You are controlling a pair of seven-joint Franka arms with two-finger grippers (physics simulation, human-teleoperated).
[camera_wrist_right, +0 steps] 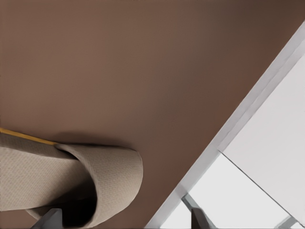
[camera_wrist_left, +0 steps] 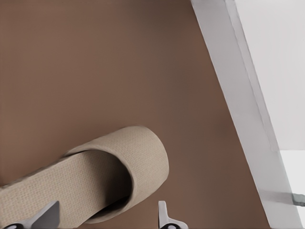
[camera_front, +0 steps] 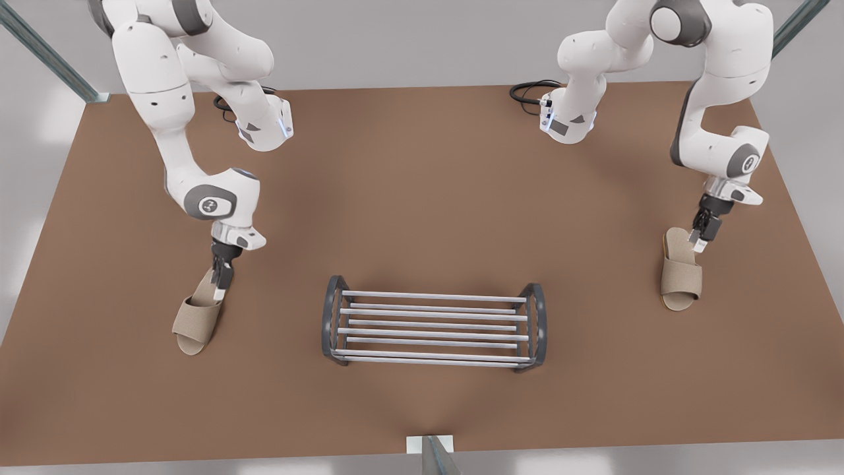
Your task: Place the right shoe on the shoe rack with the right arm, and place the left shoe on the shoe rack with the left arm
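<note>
L gripper (camera_front: 221,290) straddles woven left shoe (camera_front: 198,321); R gripper (camera_front: 697,247), right shoe (camera_front: 681,280).

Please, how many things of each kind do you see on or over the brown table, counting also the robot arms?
Beige slippers: 2
Shoe rack: 1
Robot arms: 2
Total: 5

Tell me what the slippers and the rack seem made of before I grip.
Slippers: woven beige fabric, matt; fine weave shows close up, with a thin yellowish sole edge, perhaps rubber. Shoe rack: likely metal; silvery bars, dark grey end frames. Left tool and right tool sit open over one slipper each.
</note>
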